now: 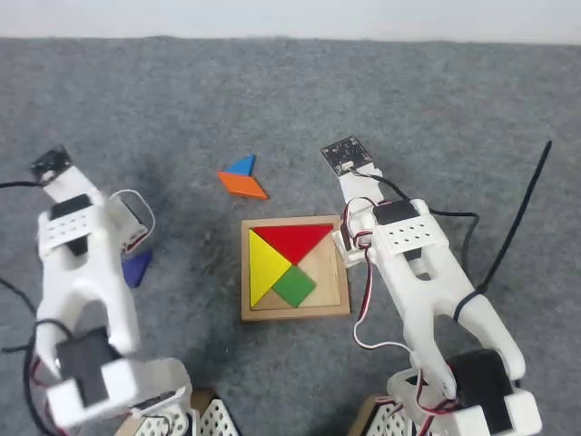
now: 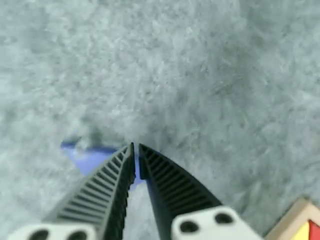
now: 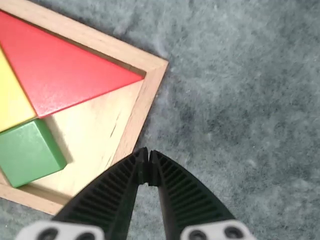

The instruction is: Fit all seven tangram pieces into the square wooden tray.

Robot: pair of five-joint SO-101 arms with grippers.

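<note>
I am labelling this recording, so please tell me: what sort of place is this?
Probably a tabletop robot test bench. A grey felt-like mat lies under everything, a white left arm and right arm stand side by side, and a wooden tray holds coloured tangram pieces.
</note>
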